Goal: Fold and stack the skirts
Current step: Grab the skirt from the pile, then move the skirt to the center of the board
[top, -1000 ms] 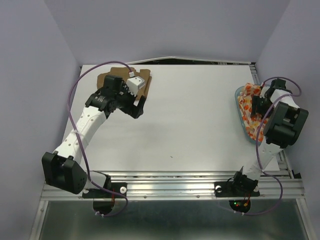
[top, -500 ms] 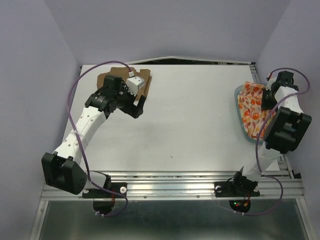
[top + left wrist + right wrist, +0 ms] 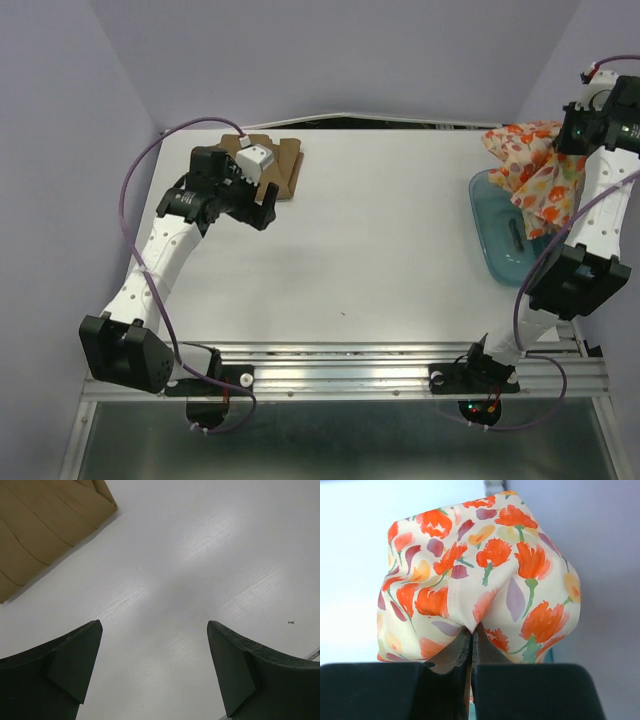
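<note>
floral skirt (image 3: pixel 535 170) hangs bunched in the air over the teal tub (image 3: pixel 497 215) at the table's (image 3: pixel 400 230) far right edge, pinched between the tightly closed right fingers (image 3: pixel 452 655). tan skirt (image 3: pixel 283 165) lies folded at the far left; left fingers (image 3: pixel 60 665) hover just beside it, spread wide, holding nothing.

Bright even overhead light, soft glare on table (image 3: pixel 210 545) (wrist view), faint shadows, sharp focus
</note>
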Controlling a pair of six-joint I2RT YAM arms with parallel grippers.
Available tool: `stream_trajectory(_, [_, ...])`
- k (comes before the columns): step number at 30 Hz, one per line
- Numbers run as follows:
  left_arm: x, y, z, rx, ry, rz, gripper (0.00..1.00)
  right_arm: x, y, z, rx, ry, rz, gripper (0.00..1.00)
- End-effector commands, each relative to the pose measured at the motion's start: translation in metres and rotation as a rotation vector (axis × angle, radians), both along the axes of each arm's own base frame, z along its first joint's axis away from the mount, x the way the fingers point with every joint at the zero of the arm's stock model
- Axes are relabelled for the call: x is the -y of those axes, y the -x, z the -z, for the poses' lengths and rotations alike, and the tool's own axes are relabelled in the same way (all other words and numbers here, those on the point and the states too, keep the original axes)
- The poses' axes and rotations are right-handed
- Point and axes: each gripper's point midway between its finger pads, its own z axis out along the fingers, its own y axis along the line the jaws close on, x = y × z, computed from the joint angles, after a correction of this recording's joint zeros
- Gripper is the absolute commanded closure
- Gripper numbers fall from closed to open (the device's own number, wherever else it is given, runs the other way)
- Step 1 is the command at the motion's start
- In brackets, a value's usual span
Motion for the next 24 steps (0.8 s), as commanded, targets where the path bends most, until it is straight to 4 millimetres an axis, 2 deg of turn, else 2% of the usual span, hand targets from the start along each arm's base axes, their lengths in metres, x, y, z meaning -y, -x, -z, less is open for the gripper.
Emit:
stream_trajectory(1, [-0.006,-0.008,-0.045,0.111,0.067,-0.007,0.01,-0.064,0.011,-0.095,0.238,-0.116,-0.231,0.99])
stream_trajectory(2, [-0.009,-0.011,-0.049,0.114,0.076,-0.011,0.01,-0.077,0.016,-0.112,0.280,-0.136,-0.275,0.99])
stream_trajectory(3, [-0.010,-0.011,-0.051,0.113,0.085,-0.017,0.01,-0.099,0.021,-0.123,0.313,-0.205,-0.363,0.99])
stream_trajectory(5, [-0.014,-0.013,-0.057,0.120,0.108,-0.023,0.01,-0.125,0.033,-0.142,0.370,-0.277,-0.458,0.99])
stream_trajectory(7, [-0.016,-0.015,-0.062,0.128,0.133,-0.035,0.01,-0.162,0.047,-0.152,0.402,-0.358,-0.611,0.99])
stream_trajectory(8, [-0.017,-0.015,-0.067,0.140,0.147,-0.035,0.01,-0.177,0.051,-0.153,0.405,-0.380,-0.658,0.99])
stream_trajectory(9, [-0.019,-0.015,-0.068,0.137,0.163,-0.037,0.01,-0.205,0.057,-0.148,0.397,-0.406,-0.737,0.98])
stream_trajectory(11, [-0.021,-0.015,-0.068,0.131,0.182,-0.041,0.02,-0.238,0.061,-0.137,0.368,-0.421,-0.825,0.97])
stream_trajectory(12, [-0.020,-0.014,-0.068,0.124,0.196,-0.029,0.01,-0.253,0.061,-0.116,0.320,-0.453,-0.858,0.95])
stream_trajectory(13, [-0.023,-0.015,-0.067,0.120,0.201,-0.036,0.01,-0.286,0.069,-0.106,0.287,-0.470,-0.943,0.94])
stream_trajectory(14, [-0.022,-0.013,-0.063,0.106,0.212,-0.029,0.02,-0.301,0.072,-0.093,0.252,-0.485,-0.983,0.92])
stream_trajectory(15, [-0.026,-0.012,-0.062,0.099,0.215,-0.036,0.02,-0.329,0.080,-0.066,0.180,-0.507,-1.053,0.89])
stream_trajectory(16, [-0.025,-0.011,-0.060,0.094,0.220,-0.028,0.02,-0.343,0.084,-0.051,0.143,-0.516,-1.085,0.89])
stream_trajectory(18, [-0.030,-0.008,-0.056,0.086,0.227,-0.033,0.02,-0.364,0.090,-0.022,0.082,-0.502,-1.149,0.86])
stream_trajectory(19, [-0.032,-0.008,-0.053,0.082,0.225,-0.037,0.02,-0.371,0.092,0.006,0.018,-0.490,-1.148,0.85])
stream_trajectory(20, [-0.035,-0.006,-0.048,0.077,0.218,-0.042,0.02,-0.389,0.098,0.026,-0.031,-0.476,-1.194,0.85])
stream_trajectory(22, [-0.037,-0.004,-0.041,0.067,0.210,-0.044,0.03,-0.399,0.098,0.061,-0.099,-0.441,-1.188,0.84])
stream_trajectory(23, [-0.037,-0.003,-0.035,0.054,0.207,-0.043,0.04,-0.407,0.104,0.094,-0.184,-0.446,-1.187,0.83])
stream_trajectory(24, [-0.037,-0.001,-0.031,0.046,0.205,-0.040,0.06,-0.406,0.097,0.109,-0.197,-0.436,-1.159,0.83])
